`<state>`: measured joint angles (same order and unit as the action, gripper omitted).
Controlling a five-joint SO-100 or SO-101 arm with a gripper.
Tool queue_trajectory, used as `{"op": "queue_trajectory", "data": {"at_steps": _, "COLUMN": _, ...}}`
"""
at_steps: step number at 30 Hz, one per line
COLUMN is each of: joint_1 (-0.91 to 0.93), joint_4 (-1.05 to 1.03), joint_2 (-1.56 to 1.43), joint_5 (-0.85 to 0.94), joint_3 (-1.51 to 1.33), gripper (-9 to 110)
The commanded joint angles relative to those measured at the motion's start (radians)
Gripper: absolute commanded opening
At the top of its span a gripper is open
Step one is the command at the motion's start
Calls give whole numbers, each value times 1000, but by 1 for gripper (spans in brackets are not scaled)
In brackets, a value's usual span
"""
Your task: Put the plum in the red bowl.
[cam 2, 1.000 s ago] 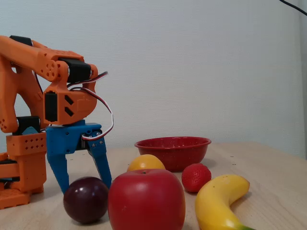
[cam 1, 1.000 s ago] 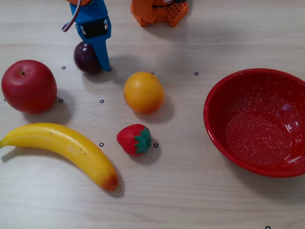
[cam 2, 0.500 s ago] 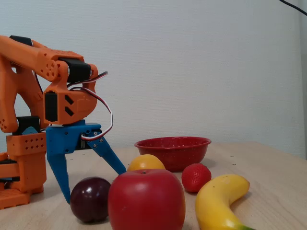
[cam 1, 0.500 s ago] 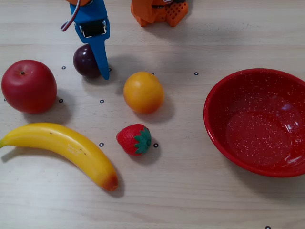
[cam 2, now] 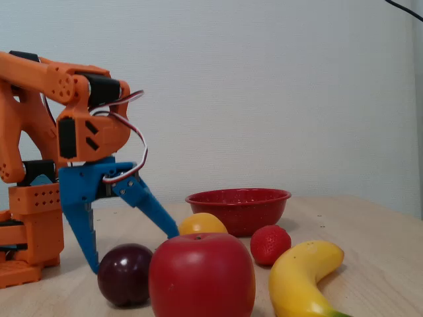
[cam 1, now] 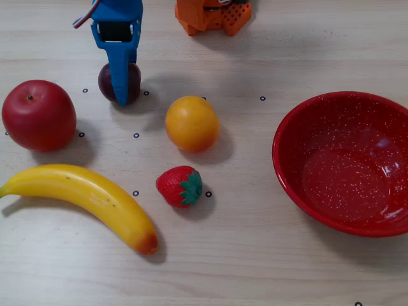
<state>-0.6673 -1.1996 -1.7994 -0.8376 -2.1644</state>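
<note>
- The blue gripper (cam 2: 135, 253) stood spread wide in the low side view, one finger (cam 2: 82, 234) near-vertical with its tip by the table, the other angled out and raised toward the orange (cam 2: 200, 224); it gripped nothing.
- In the fixed view from above, the gripper (cam 1: 119, 89) came down from 12 o'clock and one blue finger lay across the plum (cam 1: 108, 81), hiding its middle.
- The plum (cam 2: 125, 274) sat on the wooden table (cam 1: 242, 255) under the spread jaws; whether the near-vertical finger touched it could not be told.
- From above, the apple (cam 1: 38, 115) lay at about 8 o'clock from the plum, the orange (cam 1: 192, 123) at about 4 o'clock, both apart from it.
- The strawberry (cam 1: 180, 186) lay at 6 o'clock from the orange, with the banana (cam 1: 83, 199) at its 9 o'clock.
- The red bowl (cam 1: 299, 115) sat upright and well apart from the plum, at about 4 o'clock from it, near the right edge of the view from above; nothing lay inside.
- The orange arm base (cam 1: 213, 14) was at the top edge, at 2 o'clock from the plum.
</note>
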Motion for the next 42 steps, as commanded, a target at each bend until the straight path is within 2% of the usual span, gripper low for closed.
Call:
{"op": "queue_trajectory", "data": {"at_steps": 1, "joint_1": -35, "joint_4": -11, "joint_2": -69, "joint_5": 29, "joint_3": 25, "gripper": 49}}
{"op": "queue_trajectory", "data": {"at_steps": 14, "joint_1": -63, "joint_4": 130, "joint_2": -44, "joint_5": 106, "joint_3": -12, "gripper": 50}}
{"op": "queue_trajectory", "data": {"at_steps": 27, "joint_1": -58, "joint_4": 163, "joint_2": -9, "joint_5": 77, "joint_3": -11, "gripper": 49}}
{"op": "queue_trajectory", "data": {"at_steps": 42, "joint_1": -66, "joint_4": 178, "joint_2": 18, "joint_5": 28, "joint_3": -12, "gripper": 33}}
